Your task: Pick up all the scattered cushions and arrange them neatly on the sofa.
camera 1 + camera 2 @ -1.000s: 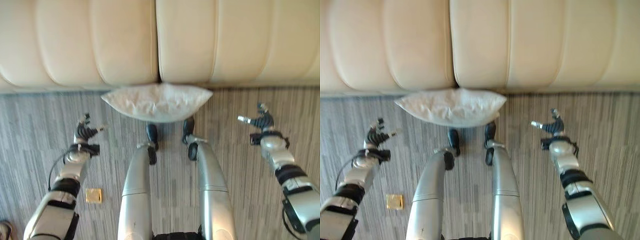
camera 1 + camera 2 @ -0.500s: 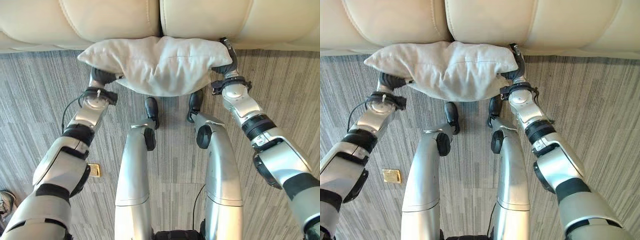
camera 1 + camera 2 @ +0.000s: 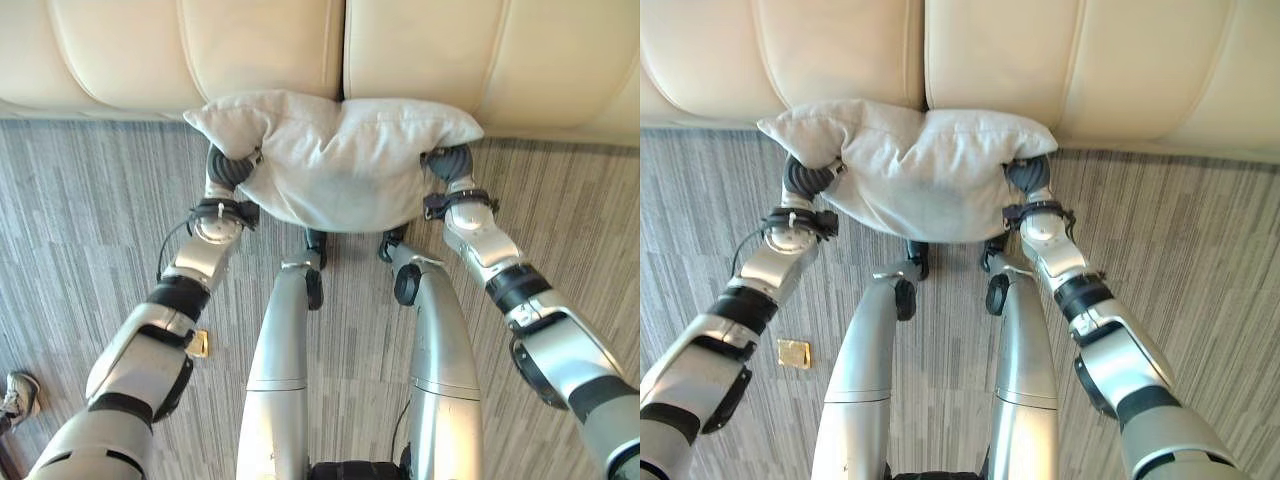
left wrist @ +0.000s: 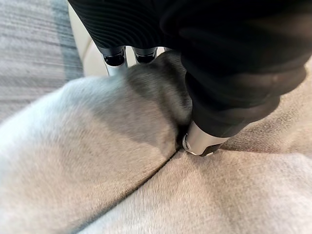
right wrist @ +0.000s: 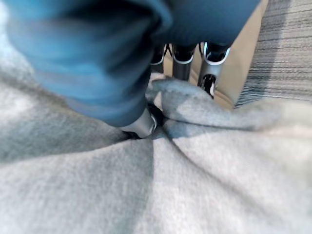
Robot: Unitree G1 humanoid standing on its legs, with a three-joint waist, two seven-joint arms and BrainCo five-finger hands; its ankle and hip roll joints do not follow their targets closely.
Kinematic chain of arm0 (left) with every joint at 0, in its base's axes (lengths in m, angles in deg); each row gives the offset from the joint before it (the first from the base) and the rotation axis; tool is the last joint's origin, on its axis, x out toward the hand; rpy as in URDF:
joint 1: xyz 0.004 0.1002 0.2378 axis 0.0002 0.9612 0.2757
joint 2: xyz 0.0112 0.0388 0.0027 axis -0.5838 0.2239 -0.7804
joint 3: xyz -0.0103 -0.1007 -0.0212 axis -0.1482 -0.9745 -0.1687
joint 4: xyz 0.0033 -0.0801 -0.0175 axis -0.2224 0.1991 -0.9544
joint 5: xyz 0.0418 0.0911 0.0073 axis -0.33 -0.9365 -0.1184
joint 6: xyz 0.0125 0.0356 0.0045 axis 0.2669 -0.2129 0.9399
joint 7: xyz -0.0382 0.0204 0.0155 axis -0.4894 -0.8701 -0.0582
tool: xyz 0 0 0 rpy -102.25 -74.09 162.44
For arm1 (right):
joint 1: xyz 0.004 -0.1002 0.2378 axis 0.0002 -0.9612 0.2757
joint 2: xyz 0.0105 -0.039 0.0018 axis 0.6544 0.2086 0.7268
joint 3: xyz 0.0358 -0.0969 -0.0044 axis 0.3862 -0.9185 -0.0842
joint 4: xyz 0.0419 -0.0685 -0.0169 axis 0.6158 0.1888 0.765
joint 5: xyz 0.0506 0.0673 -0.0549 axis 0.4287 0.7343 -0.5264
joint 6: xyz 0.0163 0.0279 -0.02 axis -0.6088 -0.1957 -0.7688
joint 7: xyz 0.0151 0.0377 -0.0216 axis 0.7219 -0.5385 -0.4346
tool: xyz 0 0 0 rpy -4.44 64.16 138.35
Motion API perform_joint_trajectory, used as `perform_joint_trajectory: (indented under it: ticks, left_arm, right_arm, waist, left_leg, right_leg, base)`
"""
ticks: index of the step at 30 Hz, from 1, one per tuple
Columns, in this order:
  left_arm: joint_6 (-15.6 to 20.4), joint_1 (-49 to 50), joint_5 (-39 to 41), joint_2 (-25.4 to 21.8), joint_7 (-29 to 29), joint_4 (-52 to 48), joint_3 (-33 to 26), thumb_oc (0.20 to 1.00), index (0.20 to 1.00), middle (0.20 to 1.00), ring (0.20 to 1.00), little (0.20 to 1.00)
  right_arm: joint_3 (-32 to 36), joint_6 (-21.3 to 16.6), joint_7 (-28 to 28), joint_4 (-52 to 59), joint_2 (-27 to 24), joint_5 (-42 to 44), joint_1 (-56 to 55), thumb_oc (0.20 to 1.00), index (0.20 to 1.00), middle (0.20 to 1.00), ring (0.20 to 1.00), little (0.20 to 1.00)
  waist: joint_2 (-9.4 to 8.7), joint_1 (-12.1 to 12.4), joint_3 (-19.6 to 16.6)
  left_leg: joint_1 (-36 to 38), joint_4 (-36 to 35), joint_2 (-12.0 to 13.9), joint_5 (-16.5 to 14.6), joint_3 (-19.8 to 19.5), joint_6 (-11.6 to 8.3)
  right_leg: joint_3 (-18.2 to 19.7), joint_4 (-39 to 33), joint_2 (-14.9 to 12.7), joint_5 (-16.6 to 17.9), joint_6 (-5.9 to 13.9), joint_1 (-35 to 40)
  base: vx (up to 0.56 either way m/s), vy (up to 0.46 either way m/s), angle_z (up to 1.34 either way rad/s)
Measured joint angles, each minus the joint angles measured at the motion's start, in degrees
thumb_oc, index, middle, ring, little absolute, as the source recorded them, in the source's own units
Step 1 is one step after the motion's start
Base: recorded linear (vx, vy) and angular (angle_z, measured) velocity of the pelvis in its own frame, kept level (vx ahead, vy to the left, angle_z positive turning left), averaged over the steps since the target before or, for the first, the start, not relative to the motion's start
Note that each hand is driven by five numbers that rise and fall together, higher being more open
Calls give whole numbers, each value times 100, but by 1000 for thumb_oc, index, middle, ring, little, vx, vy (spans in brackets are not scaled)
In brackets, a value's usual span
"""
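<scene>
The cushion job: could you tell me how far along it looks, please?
No cushion shows on the sofa yet. In hand: the grey cushion, pinched at its ends by the left hand and right hand, held over the carpet by the sofa's front. Left: placing it on the seat.

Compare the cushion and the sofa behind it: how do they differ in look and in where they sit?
The cushion is grey, soft cloth, creased where the left hand and right hand pinch it; the sofa is cream, smooth and panelled. The cushion sags between the hands in front of the sofa, over the carpet. Both are padded.
</scene>
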Motion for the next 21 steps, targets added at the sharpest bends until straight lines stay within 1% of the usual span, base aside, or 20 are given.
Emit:
perform_joint_trajectory:
  ticks: [1,2,3,4,6,8,9,10,11,12,13,14,15,16,17,18,19,20,21]
  left_arm:
    - [98,383,-68,123,-1,-161,4,200,200,200,200,200]
    - [116,569,-76,160,-1,-282,-4,200,200,200,200,200]
    - [108,852,-79,194,-20,-541,-116,200,200,200,200,200]
    - [115,1323,-87,312,-73,-922,-308,200,200,200,200,200]
    - [113,1846,-108,536,-152,-1187,-523,200,200,200,200,200]
    - [224,2202,-128,535,-207,-1255,-484,200,200,200,200,200]
    - [208,2351,-128,543,-280,-1385,-535,200,200,200,200,200]
    - [205,2679,-129,556,-377,-1668,-619,200,200,200,200,200]
    - [205,2864,-128,584,-427,-1787,-658,200,200,200,200,200]
    - [223,3169,-131,603,-519,-1888,-654,200,200,200,200,200]
    - [230,3262,-136,587,-573,-1902,-666,200,200,200,200,200]
    - [219,3307,-146,555,-616,-1945,-694,200,200,200,200,200]
    - [220,3407,-254,546,-678,-2026,-679,200,200,200,200,200]
    - [221,3497,-303,539,-700,-2146,-718,200,200,200,200,200]
    - [236,3493,-303,538,-705,-2165,-724,200,200,200,200,200]
    - [195,3516,-304,534,-737,-2230,-830,200,200,200,200,200]
    - [191,3601,-309,540,-755,-2283,-876,200,200,200,200,200]
    - [202,3781,-313,536,-792,-2393,-906,200,200,200,200,200]
    - [200,3862,-329,529,-827,-2448,-918,200,200,200,200,200]
  right_arm:
    - [55,-101,-19,141,35,-40,-432,200,200,200,200,200]
    - [92,-146,-31,262,42,-69,-673,200,200,200,200,200]
    - [223,-146,-71,588,21,-140,-1013,200,200,200,200,200]
    - [354,-146,-177,1170,39,-203,-1562,200,200,200,200,200]
    - [403,-148,-297,1743,22,-300,-2152,200,200,200,200,200]
    - [425,-260,-423,1939,72,-367,-2488,200,200,200,200,200]
    - [550,-251,-512,2188,65,-369,-2651,200,200,200,200,200]
    - [638,-243,-634,2599,43,-375,-3077,200,200,200,200,200]
    - [706,-238,-703,2756,16,-404,-3280,200,200,200,200,200]
    - [725,-239,-851,2918,35,-486,-3590,200,200,200,200,200]
    - [747,-252,-919,2953,7,-494,-3680,200,200,200,200,200]
    - [790,-250,-975,3003,-12,-532,-3730,200,200,200,200,200]
    - [801,-251,-1072,3094,-31,-567,-3854,200,200,200,200,200]
    - [810,-251,-1135,3168,-80,-582,-3929,200,200,200,200,200]
    - [821,-264,-1156,3203,-107,-582,-3953,200,200,200,200,200]
    - [916,-233,-1230,3222,-131,-588,-3950,200,200,200,200,200]
    - [937,-210,-1282,3223,-110,-591,-3972,200,200,200,200,200]
    - [943,-208,-1388,3230,-128,-592,-4044,200,200,200,200,200]
    - [979,-204,-1468,3258,-144,-593,-4133,200,200,200,200,200]
  waist:
    - [3,-15,-462]
    - [0,-24,-654]
    - [-2,-67,-685]
    - [-5,-128,-684]
    - [-33,-169,-680]
    - [-90,-239,-865]
    - [-104,-290,-887]
    - [-161,-322,-900]
    - [-199,-338,-894]
    - [-241,-355,-947]
    - [-284,-396,-1060]
    - [-305,-412,-1089]
    - [-340,-436,-1148]
    - [-394,-442,-1214]
    - [-403,-457,-1263]
    - [-410,-470,-1277]
    - [-422,-465,-1293]
    - [-403,-460,-1315]
    - [-368,-458,-1351]
  left_leg:
    - [-75,-60,-1,-1,1,-8]
    - [-58,-96,-2,0,6,-9]
    - [199,-212,-8,9,24,-11]
    - [672,-502,-10,49,40,-2]
    - [1445,-917,-17,66,150,15]
    - [1902,-1138,-44,108,175,54]
    - [2144,-1296,-48,77,178,26]
    - [2639,-1612,-49,116,169,-14]
    - [2946,-1752,-49,140,171,-15]
    - [3487,-2053,-58,259,172,25]
    - [3696,-2188,-59,230,176,13]
    - [3921,-2354,-58,214,176,3]
    - [4227,-2581,-60,335,186,-6]
    - [4453,-2756,-56,374,197,4]
    - [4503,-2786,-54,399,190,7]
    - [4702,-2956,-41,393,227,4]
    - [4844,-3095,-40,455,263,-1]
    - [5188,-3301,-29,483,309,-4]
    - [5379,-3403,-22,481,314,-7]
  right_leg:
    - [6,-99,19,38,51,-59]
    - [5,-148,22,39,52,-35]
    - [-2,-287,34,112,128,233]
    - [-12,-573,63,182,177,714]
    - [-12,-976,61,204,246,1426]
    - [24,-1162,83,240,257,1837]
    - [4,-1299,85,208,289,2087]
    - [-11,-1599,131,233,325,2565]
    - [-11,-1742,158,260,340,2863]
    - [-17,-2000,192,312,358,3372]
    - [-16,-2084,202,244,366,3558]
    - [-15,-2196,224,246,370,3767]
    - [-19,-2394,256,343,376,4055]
    - [-28,-2559,286,435,302,4270]
    - [-29,-2611,290,439,310,4331]
    - [-12,-2761,327,436,317,4507]
    - [6,-2875,351,533,317,4621]
    - [17,-3123,389,583,323,4971]
    - [20,-3276,418,601,340,5188]
  base:
    - [14,12,-9]
    - [34,-4,-7]
    - [95,14,-10]
    - [81,12,-13]
    - [22,10,-19]
    - [128,-9,-16]
    - [268,-12,-3]
    - [214,-7,-2]
    - [293,-10,-10]
    - [238,-5,-14]
    - [232,-5,-12]
    - [143,1,-7]
    - [151,5,-10]
    - [301,20,-8]
    - [310,33,-12]
    - [228,30,-8]
    - [203,29,-21]
    - [182,24,-19]
    - [233,35,-16]
